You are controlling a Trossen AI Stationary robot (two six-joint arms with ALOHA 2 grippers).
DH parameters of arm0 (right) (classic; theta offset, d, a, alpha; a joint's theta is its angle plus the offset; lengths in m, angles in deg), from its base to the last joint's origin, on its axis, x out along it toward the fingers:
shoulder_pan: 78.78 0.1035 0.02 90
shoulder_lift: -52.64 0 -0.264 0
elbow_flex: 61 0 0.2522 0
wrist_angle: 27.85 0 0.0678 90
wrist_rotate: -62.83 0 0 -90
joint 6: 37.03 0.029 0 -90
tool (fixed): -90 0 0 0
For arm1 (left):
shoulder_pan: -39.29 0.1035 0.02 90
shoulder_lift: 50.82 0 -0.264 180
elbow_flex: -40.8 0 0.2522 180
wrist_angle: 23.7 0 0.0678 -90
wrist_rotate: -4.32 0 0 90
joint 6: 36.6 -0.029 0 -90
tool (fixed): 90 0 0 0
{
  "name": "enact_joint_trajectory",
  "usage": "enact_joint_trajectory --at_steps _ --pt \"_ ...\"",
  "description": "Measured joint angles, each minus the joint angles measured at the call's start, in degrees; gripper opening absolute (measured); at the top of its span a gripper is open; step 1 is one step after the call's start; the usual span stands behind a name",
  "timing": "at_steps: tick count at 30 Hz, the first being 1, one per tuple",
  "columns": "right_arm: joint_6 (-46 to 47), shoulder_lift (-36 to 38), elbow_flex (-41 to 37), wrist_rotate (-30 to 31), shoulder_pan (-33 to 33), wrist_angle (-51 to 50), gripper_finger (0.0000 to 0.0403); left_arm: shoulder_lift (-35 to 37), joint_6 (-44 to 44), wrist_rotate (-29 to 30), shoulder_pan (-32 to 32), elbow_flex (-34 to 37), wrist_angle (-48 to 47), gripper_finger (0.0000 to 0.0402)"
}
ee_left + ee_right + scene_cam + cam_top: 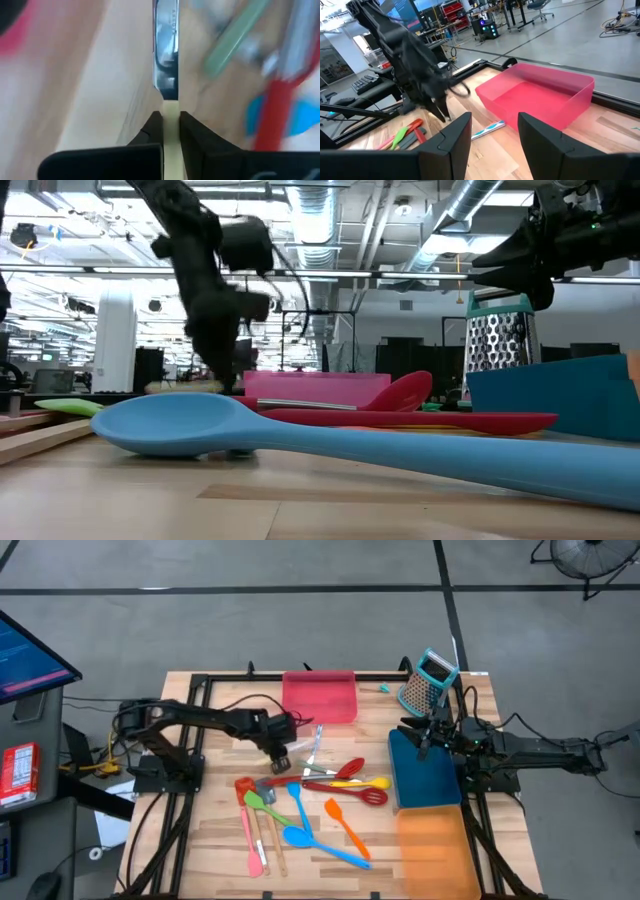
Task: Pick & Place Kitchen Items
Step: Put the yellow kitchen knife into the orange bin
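Cream-handled utensil (170, 125) pinched between the left fingers (192, 132), its steel blade just beyond their tips.

No text can be read on anything.

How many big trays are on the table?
3. The red tray is at the table's far edge, the blue tray by the right arm, the orange tray just nearer than it. None looks hidden.
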State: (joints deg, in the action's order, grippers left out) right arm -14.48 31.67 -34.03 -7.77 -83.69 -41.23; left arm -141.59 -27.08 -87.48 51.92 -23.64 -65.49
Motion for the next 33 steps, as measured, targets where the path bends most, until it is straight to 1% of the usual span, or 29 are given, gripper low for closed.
enact_joint_trajectory --at_steps 7,11,15,19,23,25,29,33 --pt "0.0 0.0 0.0 0.0 0.0 0.4 0.0159 10.3 5.6 -1.1 0.0 0.1 -0.1 0.001" --pt "0.0 0.0 0.0 0.0 0.0 2.7 0.0159 17.0 9.6 -2.2 0.0 0.1 0.8 0.001" --pt "0.0 0.0 0.0 0.2 0.0 5.9 0.0161 23.7 14.7 -3.6 0.0 0.0 3.8 0.001" --pt "0.0 0.0 0.0 0.2 -0.1 8.4 0.0179 29.0 18.4 -5.0 0.0 0.0 9.5 0.001" --pt "-0.3 -2.9 0.1 0.2 -0.2 14.0 0.0208 31.6 21.1 -7.6 0.0 -0.1 18.1 0.001" --pt "-0.6 -4.9 1.3 0.2 -0.7 15.5 0.0221 32.0 22.5 -9.6 0.0 -0.2 23.2 0.001" --pt "-3.1 -10.4 7.0 -0.1 -1.3 15.3 0.0236 31.8 24.4 -12.5 0.0 -0.2 29.7 0.001" --pt "-6.3 -16.7 13.2 -3.3 -1.1 14.9 0.0238 30.6 26.2 -15.2 0.0 -0.1 33.8 0.0011"
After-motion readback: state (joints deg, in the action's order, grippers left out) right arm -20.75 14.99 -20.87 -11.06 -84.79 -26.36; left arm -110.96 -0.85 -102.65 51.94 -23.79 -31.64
